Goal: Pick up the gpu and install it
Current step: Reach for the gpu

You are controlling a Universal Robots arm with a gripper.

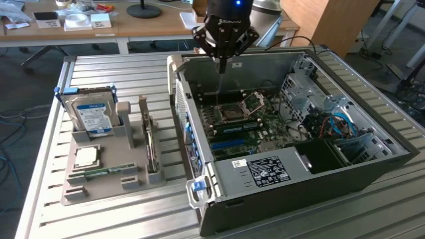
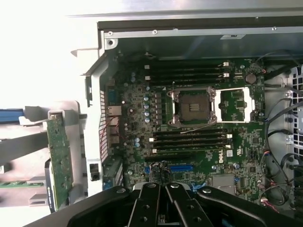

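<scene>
The gpu (image 1: 150, 142) stands on edge in a slot of the grey holder tray (image 1: 99, 186), at the exterior view's left of the open computer case (image 1: 265, 172). In the wrist view the gpu (image 2: 57, 161) shows as a green board beside the case wall. My gripper (image 1: 222, 68) hangs over the back part of the case, above the motherboard (image 1: 249, 122), well apart from the gpu. Its fingers (image 2: 156, 201) are shut together with nothing between them, and my gripper (image 2: 165, 187) points down at the motherboard (image 2: 142, 109) near a blue slot (image 2: 182, 168).
The tray also holds a blue-labelled hard drive (image 1: 93, 115), a CPU (image 1: 86, 157) and a RAM stick (image 1: 106, 172). Inside the case lie the open CPU socket (image 2: 193, 106), cables (image 1: 339, 127) and drive cages (image 1: 309, 87). A desk with small items (image 1: 79, 22) stands behind the slatted table (image 1: 119, 69).
</scene>
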